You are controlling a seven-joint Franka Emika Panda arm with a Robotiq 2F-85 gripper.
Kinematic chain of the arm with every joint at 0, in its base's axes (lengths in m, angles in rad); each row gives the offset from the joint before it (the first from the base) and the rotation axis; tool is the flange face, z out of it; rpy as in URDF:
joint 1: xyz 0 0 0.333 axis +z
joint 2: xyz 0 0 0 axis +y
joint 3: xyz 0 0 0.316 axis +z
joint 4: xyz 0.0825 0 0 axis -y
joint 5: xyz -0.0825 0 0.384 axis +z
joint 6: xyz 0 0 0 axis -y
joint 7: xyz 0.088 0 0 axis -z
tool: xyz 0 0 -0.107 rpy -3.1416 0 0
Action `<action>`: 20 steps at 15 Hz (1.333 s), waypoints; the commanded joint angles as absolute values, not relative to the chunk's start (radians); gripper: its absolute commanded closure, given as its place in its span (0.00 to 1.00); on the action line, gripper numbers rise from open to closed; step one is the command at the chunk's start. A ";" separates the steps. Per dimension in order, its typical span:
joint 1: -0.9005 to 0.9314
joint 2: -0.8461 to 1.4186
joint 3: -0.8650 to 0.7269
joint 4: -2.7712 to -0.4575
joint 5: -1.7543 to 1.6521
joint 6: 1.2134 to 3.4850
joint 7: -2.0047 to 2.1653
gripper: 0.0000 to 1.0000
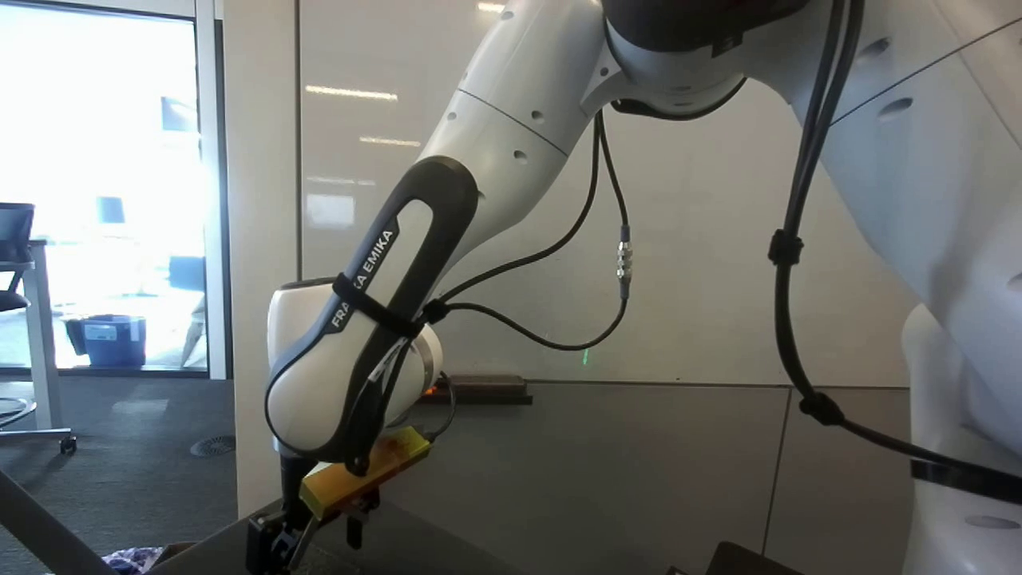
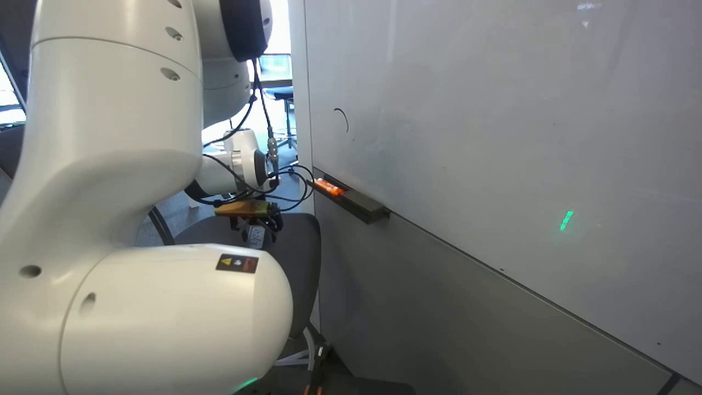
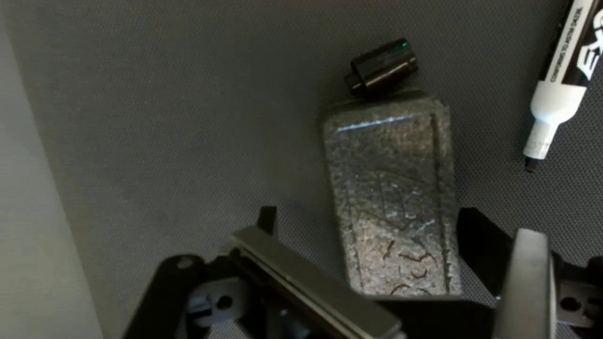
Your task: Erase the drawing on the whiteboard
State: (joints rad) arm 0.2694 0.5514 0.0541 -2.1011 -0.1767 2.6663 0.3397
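The whiteboard (image 1: 718, 279) is the glossy white wall panel in both exterior views. A short black curved line (image 2: 341, 118) is drawn near its far edge in an exterior view. A small green streak (image 2: 566, 220) also shows on it; I cannot tell whether it is ink or reflected light. In the wrist view a worn grey eraser-like block (image 3: 391, 188) lies on a dark mesh surface. My gripper (image 3: 370, 219) is open, with its fingers on either side of the block's near end. There is a gap on the left; contact on the right is unclear.
In the wrist view a black cap (image 3: 384, 66) lies against the block's far end, and an uncapped marker (image 3: 560, 103) lies to the right. A ledge (image 2: 364, 206) with orange markers (image 2: 329, 187) juts from the wall above the dark chair (image 2: 300, 247).
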 commanded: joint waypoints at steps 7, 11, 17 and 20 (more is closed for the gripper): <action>0.315 0.503 0.021 -2.122 -0.192 2.682 0.318 0.69; 0.346 0.398 -0.024 -2.153 -0.229 2.603 0.360 0.69; 0.363 0.210 -0.100 -2.182 -0.436 2.541 0.557 0.69; 0.337 0.119 -0.102 -2.196 -0.570 2.525 0.677 0.69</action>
